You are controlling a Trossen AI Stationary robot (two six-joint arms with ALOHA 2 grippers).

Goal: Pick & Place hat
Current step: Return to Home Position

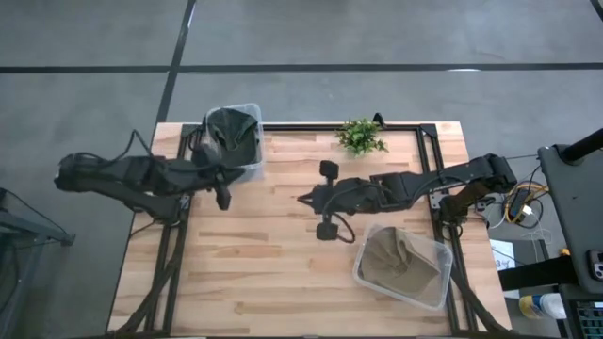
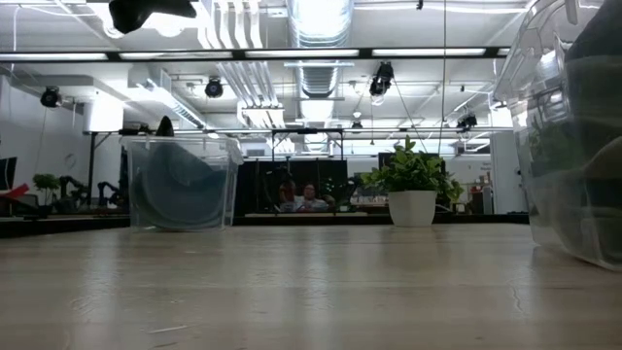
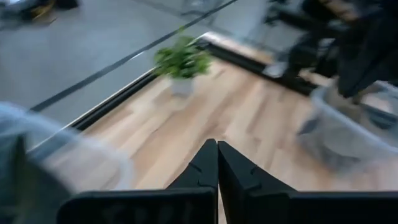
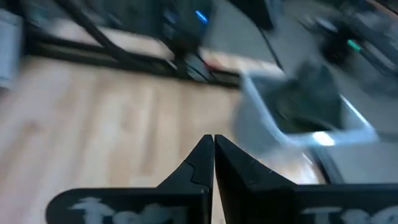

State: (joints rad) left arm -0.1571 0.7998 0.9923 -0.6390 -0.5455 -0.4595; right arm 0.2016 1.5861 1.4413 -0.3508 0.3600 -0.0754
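Shut and empty at the left gripper [image 3: 217,146] and right gripper [image 4: 213,140]. Just beside the left jaws, black caps [image 1: 233,132] in a clear bin [image 1: 260,141]; behind the right jaws, a brown cap [image 1: 400,264] in a second bin [image 1: 448,259]. Might bump and tip a bin while pulling away.

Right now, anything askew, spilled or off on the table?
Nothing spilled or damaged. Black caps sit in the top bin, the brown cap in the bottom bin. Only oddity: the bottom bin is turned at an angle to the table edges. Left hand and right hand are shut, empty.
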